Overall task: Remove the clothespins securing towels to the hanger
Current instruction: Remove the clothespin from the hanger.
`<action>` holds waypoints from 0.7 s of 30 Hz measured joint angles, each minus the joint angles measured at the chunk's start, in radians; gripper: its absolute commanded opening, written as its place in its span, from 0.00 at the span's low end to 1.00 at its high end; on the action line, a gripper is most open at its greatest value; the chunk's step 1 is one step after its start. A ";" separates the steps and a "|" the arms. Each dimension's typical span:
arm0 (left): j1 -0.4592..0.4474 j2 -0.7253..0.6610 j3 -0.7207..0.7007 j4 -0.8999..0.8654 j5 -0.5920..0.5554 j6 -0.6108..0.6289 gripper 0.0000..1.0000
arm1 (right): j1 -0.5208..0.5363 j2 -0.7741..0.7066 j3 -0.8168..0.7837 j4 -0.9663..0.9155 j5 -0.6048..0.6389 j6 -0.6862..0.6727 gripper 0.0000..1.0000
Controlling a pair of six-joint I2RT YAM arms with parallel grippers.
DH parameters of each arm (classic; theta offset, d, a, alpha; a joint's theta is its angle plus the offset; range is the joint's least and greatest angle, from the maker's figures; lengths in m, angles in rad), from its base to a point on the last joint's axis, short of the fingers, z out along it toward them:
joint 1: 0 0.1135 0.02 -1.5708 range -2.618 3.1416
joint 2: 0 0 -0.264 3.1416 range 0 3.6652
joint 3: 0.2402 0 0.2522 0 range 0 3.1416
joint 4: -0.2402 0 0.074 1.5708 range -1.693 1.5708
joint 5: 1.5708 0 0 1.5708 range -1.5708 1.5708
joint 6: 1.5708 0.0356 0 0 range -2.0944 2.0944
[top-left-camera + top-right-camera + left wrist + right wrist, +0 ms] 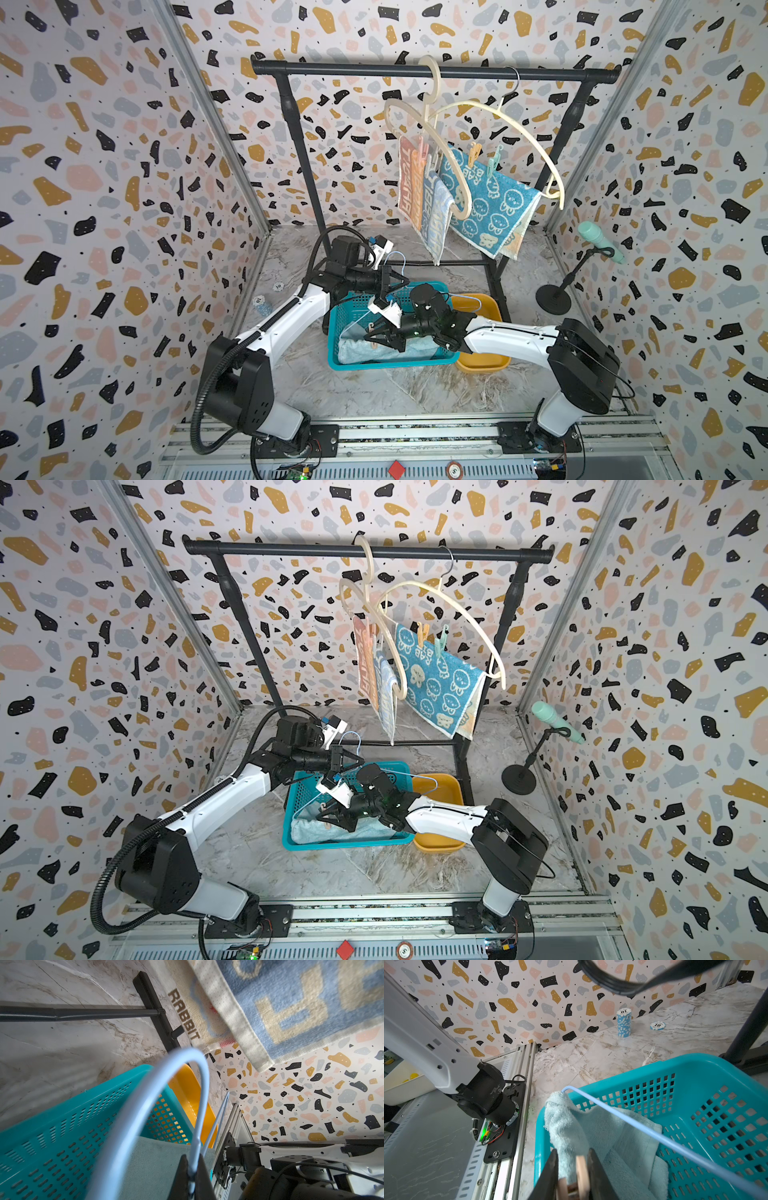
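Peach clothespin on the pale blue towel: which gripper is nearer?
Right. The right gripper has the peach clothespin between its fingers; the left gripper is apart, pinching the blue hanger.

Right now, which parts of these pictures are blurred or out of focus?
Left wrist view: the pale blue hanger, close to the lens, is blurred. Right wrist view: the peach clothespin is out of focus, the poker chips sharp. Both top views: evenly sharp.
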 measured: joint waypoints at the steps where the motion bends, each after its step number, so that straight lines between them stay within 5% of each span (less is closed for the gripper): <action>1: 0.000 0.000 0.000 0.000 0.000 0.000 0.00 | 0.000 0.000 0.000 0.000 0.000 0.000 0.09; 5: 0.000 0.000 0.000 0.000 0.000 0.000 0.00 | 0.000 0.000 0.000 0.000 0.001 0.000 0.00; 21: 0.000 0.000 -0.021 0.008 -0.001 -0.003 0.00 | 0.000 0.000 0.004 0.014 0.038 0.008 0.00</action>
